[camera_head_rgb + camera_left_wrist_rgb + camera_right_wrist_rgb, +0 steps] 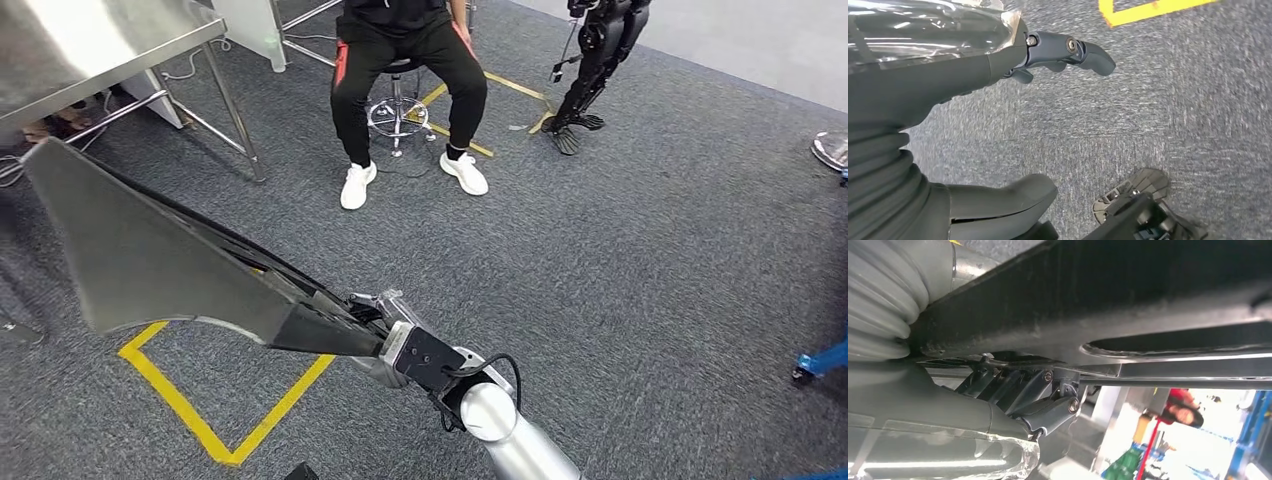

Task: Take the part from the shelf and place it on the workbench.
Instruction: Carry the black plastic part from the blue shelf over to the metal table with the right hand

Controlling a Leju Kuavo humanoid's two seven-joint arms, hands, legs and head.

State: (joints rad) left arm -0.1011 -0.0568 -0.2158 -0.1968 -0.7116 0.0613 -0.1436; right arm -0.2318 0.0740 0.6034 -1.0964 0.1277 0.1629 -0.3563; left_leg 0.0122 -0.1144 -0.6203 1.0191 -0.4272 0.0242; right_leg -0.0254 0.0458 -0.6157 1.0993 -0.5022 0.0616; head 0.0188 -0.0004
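Observation:
The part (150, 255) is a long, wide piece of grey sheet metal with a dark underside. It reaches from my right hand (375, 335) out to the left, above the carpet. My right hand grips its narrow end. In the right wrist view, the dark fingers (1048, 400) press up against the part (1148, 295), which spans the picture. My left hand (948, 85) hangs over the carpet with its fingers (1068, 50) close together and nothing in it. A steel-topped workbench (90, 40) stands at the far left.
A person (400, 60) in black sits on a stool straight ahead. Another robot's legs (590, 70) stand to the right of them. Yellow tape (200, 420) marks the grey carpet below the part. A blue wheeled frame (820, 360) is at the right edge.

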